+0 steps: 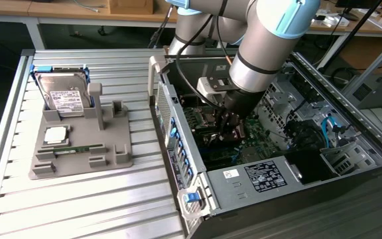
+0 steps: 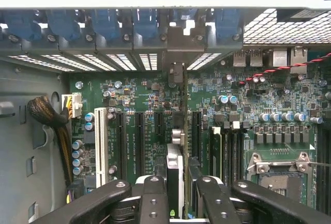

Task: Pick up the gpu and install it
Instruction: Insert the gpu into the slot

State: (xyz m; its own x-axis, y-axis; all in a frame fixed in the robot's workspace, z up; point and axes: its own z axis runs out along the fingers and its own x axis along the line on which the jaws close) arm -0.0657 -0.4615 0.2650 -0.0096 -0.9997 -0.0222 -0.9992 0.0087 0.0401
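While the arm reaches down into the open case [image 1: 290,164], the gripper [image 2: 178,195] is clamped on the gpu [image 2: 177,131], holding it edge-on over the motherboard [image 2: 139,100]. The card's long axis runs from the fingers [image 2: 152,198] toward the rear slot openings, bracket end pointing at that back wall. It sits just above the expansion slots [image 2: 139,136]; can't tell if it's touching one. In the exterior view the gripper [image 1: 230,130] mostly hides the card. The drive [image 1: 63,97] stands in the gray tray [image 1: 78,164] outside.
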